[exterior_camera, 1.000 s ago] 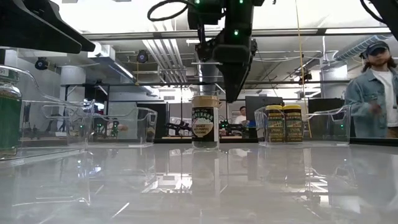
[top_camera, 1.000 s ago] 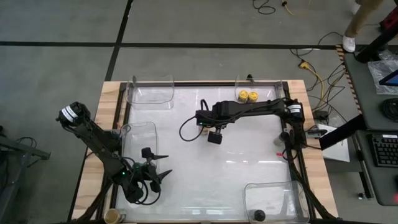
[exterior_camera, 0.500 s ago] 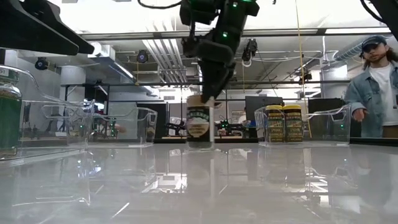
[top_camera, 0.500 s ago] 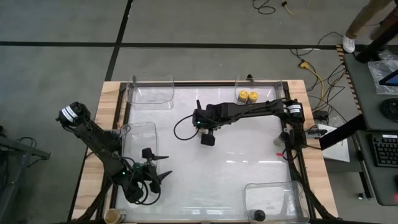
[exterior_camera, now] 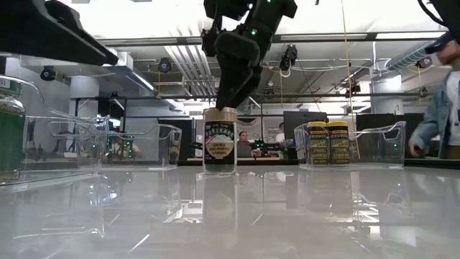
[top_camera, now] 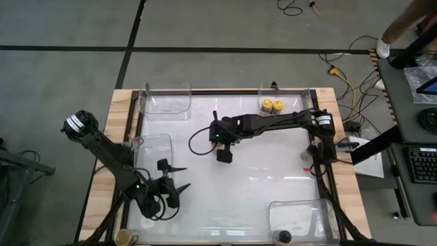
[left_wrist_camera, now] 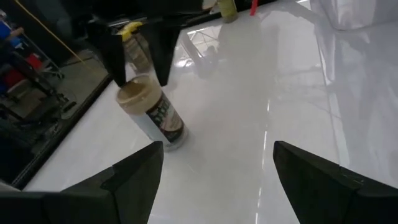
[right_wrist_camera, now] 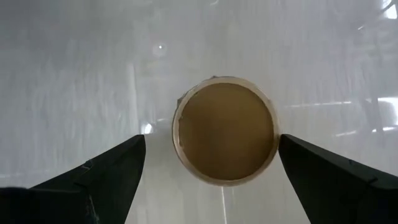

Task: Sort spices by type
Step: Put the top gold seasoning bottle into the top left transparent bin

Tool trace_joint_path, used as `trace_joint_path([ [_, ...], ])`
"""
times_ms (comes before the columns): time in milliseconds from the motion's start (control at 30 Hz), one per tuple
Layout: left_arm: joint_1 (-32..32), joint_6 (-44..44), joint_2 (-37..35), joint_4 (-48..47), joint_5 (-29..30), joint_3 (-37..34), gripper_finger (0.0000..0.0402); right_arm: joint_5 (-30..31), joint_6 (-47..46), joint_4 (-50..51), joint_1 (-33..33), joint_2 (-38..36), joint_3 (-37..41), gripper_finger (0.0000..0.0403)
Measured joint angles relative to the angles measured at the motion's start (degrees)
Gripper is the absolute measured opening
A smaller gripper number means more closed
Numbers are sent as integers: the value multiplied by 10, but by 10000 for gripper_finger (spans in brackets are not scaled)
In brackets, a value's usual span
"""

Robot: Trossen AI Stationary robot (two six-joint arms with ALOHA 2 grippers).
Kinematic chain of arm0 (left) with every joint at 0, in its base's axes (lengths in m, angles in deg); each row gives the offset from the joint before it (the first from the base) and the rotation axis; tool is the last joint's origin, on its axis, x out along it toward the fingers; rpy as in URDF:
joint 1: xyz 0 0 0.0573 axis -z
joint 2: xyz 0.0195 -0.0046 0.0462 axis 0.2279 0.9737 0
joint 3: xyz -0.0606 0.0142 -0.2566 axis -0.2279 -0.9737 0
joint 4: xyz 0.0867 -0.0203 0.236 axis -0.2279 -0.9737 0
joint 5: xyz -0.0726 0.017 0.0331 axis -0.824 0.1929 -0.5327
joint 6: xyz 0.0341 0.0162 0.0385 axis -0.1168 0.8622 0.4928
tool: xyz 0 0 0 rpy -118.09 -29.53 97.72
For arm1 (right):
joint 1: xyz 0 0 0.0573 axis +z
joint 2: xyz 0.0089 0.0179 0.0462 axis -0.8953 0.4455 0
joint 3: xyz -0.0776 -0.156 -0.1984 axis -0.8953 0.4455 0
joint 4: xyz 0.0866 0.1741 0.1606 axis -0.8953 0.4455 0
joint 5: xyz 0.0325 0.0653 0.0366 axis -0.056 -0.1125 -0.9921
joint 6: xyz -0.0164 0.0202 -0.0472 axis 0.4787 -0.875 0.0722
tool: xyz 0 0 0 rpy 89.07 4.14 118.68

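Right tool (right_wrist_camera: pixel 211 186) spread open, poised directly above the tan-lidded jar (right_wrist_camera: pixel 226 130), one finger to either side of the lid, neither touching. Seen from table height as hanging just over the jar's (exterior_camera: pixel 219 140) cap, arm reaching in from the right edge of the tabletop (top_camera: pixel 273 174) toward its middle. Jar standing upright on the bare white surface, slightly toward the far edge and a little left of centre; same jar (left_wrist_camera: pixel 151 113) visible from the left wrist with the right tool's dark fingers (left_wrist_camera: pixel 115 53) straddling its top.

Left tool (top_camera: pixel 176 179) also spread open, gripping nothing, parked near the front-left corner beside a clear bin (top_camera: pixel 153 157).

Two yellow-lidded jars (top_camera: pixel 272 105) side by side, touching, in the clear bin at the far edge toward the right. One black-lidded jar (top_camera: pixel 284 236) in the bin at the front-right corner. Green-filled jar (exterior_camera: pixel 10 137) inside a clear bin at the left edge in the level view. Another clear bin (top_camera: pixel 165 101) at the far-left corner.
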Motion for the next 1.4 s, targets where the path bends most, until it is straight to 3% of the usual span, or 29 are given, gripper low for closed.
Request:
trace_joint_path([
  [167,-25,38,-39,0,-4,0,288,5,0,9,6,-23,-3,359],
  [400,-103,88,-73,3,-67,0,299,45,-11,48,28,-56,-4,359],
  [667,-234,226,-70,100,-225,0,336,46,-23,115,58,-68,-2,359],
  [933,-358,314,-65,177,-414,0,344,47,-30,153,68,-100,13,359],
  [1167,-463,335,-28,228,-509,0,346,47,-31,121,74,-157,84,359],
  [1300,-496,322,-2,230,-518,8,354,47,-33,84,76,-184,135,359],
  [1400,-512,317,21,232,-572,29,363,47,-33,68,76,-199,164,359],
])
